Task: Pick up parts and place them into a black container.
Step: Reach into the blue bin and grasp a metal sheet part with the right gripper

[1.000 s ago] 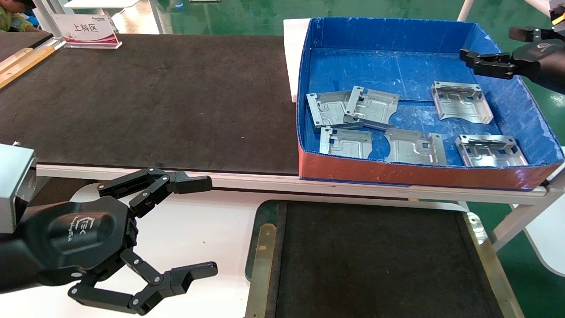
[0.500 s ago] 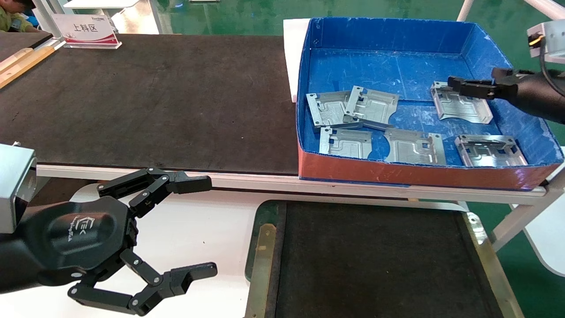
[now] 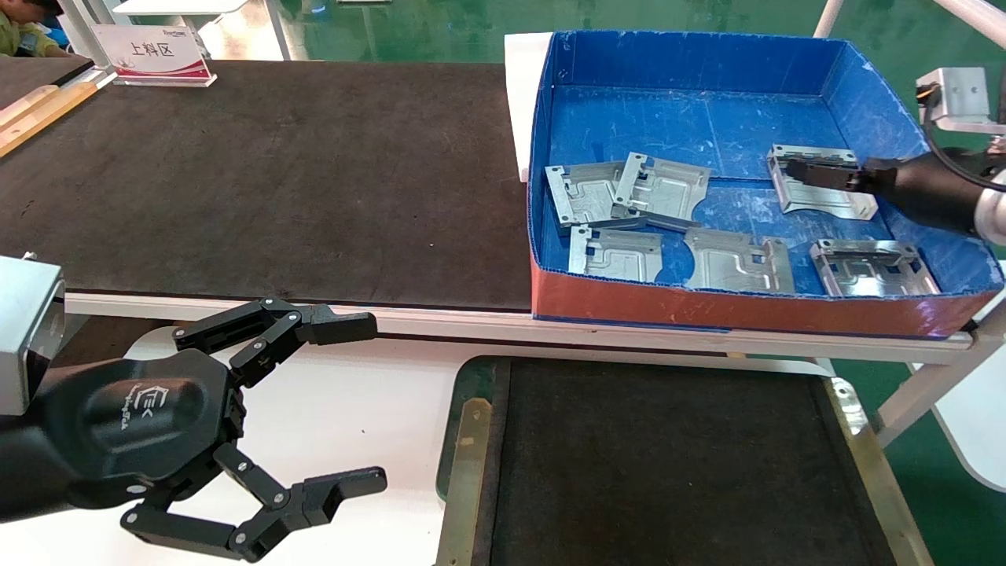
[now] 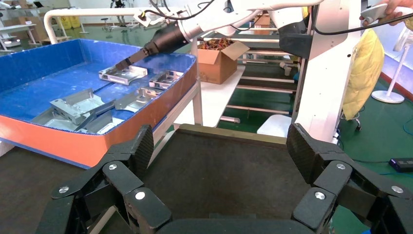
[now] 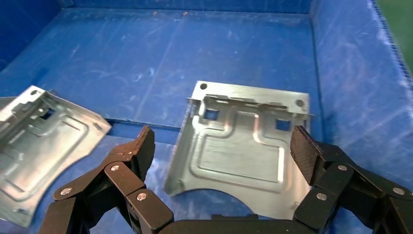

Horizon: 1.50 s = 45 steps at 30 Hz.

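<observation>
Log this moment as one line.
right claw: open, over far-right plate in blue box | left claw: open, parked | black tray: holds no plates

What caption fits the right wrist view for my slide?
Open right end effector poised over a stamped metal part inside the blue box.

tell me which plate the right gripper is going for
The far-right plate, lying alone nearest the blue box's back wall; the right gripper hangs over it, jaws open on either side. The other five lie untouched.
</observation>
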Motion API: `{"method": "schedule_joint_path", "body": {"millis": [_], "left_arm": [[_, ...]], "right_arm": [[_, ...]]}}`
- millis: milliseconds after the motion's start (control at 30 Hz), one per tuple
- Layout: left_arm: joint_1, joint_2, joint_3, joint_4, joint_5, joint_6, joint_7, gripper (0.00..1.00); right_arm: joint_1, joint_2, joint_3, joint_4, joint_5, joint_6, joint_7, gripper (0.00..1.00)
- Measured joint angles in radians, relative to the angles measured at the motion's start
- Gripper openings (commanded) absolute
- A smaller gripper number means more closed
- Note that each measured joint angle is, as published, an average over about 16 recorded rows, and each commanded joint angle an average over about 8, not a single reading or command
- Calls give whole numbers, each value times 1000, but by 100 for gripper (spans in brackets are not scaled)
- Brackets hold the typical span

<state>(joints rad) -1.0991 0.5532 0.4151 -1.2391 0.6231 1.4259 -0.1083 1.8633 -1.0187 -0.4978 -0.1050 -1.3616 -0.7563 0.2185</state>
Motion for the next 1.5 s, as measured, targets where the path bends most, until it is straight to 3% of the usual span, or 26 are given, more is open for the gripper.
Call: {"method": "schedule_joint_path", "body": {"millis": [300, 567, 1500], "left_arm": [[0, 0, 0, 0, 0, 0, 0, 100], [0, 0, 0, 0, 0, 0, 0, 100], [0, 0, 0, 0, 0, 0, 0, 100]], "right_arm": [[-26, -26, -4, 22, -7, 33, 68, 97], [-45, -43, -13, 45, -20, 62, 97, 0], [-70, -48, -32, 94, -47, 72, 128, 0]]}}
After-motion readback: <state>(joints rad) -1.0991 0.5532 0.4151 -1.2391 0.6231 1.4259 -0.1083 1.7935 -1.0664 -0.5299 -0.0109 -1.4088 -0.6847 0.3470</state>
